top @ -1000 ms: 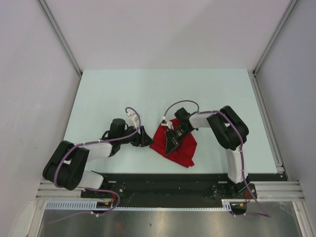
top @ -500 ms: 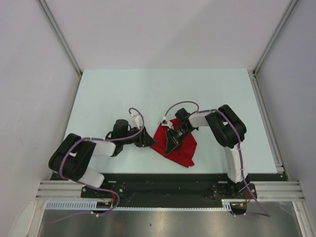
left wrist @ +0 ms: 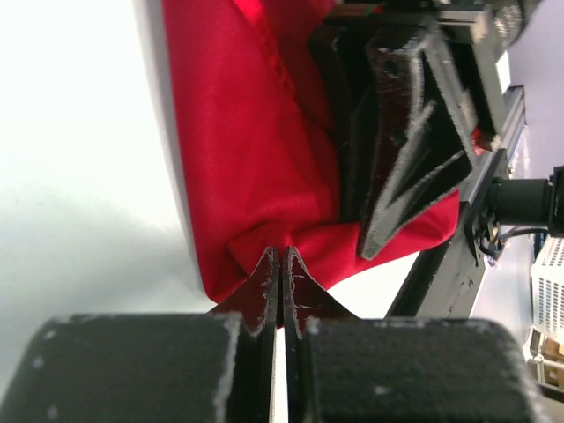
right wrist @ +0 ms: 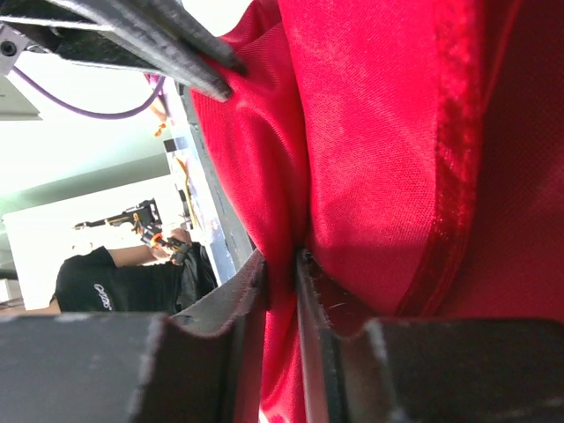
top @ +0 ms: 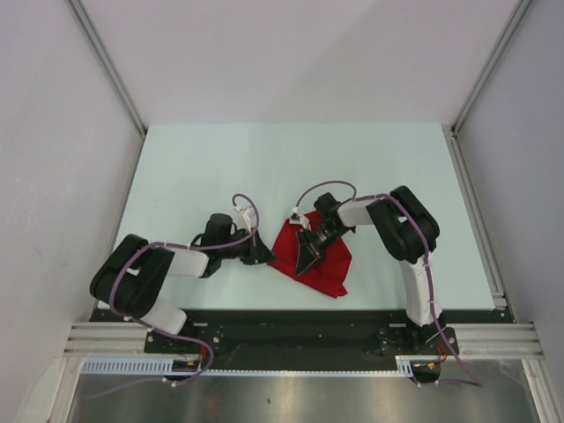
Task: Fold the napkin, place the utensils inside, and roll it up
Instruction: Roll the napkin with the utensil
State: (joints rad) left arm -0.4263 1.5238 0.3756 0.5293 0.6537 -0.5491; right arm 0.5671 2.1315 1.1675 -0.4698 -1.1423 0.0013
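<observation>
Centrally on pale table [top: 264, 159] between white walls [top: 291, 53], red napkin [top: 330, 264] pinched by left pincer [left wrist: 280, 257], right pincer [right wrist: 284, 260].

Both arms fold inward, elbows out. The left gripper [top: 264, 256] points toward 3 o'clock, its 2 fingers pressed together on the edge of the napkin [top: 333, 264]. The right gripper [top: 306, 257] points toward 7 o'clock, pinching a fold.

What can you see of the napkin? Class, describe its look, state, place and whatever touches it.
The napkin is a plain bright red cloth with a slight sheen and a stitched hem, lying crumpled on the pale table near its front edge. The right gripper pinches a raised fold at its front edge; the left gripper is shut on its bunched left corner.
</observation>
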